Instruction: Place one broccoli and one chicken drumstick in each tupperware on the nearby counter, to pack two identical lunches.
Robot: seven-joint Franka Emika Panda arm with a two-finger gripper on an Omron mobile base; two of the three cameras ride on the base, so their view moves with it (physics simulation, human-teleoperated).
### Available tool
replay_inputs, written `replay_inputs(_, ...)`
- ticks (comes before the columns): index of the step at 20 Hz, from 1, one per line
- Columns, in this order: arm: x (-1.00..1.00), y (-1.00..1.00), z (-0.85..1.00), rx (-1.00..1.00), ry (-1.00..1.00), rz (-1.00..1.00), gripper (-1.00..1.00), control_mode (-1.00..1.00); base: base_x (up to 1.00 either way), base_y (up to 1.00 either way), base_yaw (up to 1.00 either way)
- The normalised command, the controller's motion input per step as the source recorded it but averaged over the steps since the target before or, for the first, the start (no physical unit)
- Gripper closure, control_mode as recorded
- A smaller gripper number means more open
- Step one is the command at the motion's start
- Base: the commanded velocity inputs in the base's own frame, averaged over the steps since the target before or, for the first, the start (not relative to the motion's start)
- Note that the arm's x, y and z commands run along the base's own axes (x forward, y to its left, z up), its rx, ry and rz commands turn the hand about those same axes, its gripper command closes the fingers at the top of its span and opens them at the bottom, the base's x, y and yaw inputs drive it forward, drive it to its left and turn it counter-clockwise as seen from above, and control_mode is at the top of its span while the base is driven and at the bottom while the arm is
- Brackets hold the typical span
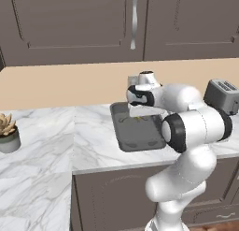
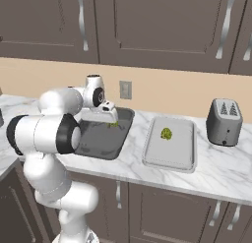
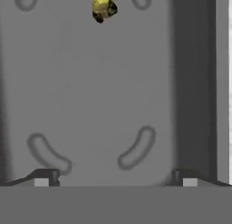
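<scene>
Base views flank counter (image 1: 46, 146) — hand view close above tupperware (image 3: 113, 91).

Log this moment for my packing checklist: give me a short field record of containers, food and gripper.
dark grey deep tupperware: on the white marble counter, left of the pale tray; holds one small green broccoli floret
pale grey shallow tupperware: on the counter beside the silver toaster; holds one green broccoli floret
chicken drumsticks: none seen in either container
gripper: open, empty, above the dark container's floor
other: potted succulent at the counter's far left
</scene>
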Motion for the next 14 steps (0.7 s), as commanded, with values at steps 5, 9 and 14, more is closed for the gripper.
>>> replay_inputs(5,-1.0,0.0,0.76,-0.02,-0.07,0.0,-1.0,-1.0,0.0,0.0,0.0)
replay_inputs(9,-0.95,0.0,0.77,-0.03,-0.04,0.0,-1.0,-1.0,0.0,0.0,0.0)
replay_inputs(14,-0.95,0.0,0.71,-0.02,-0.15,0.0,-1.0,-1.0,0.0,0.0,0.0)
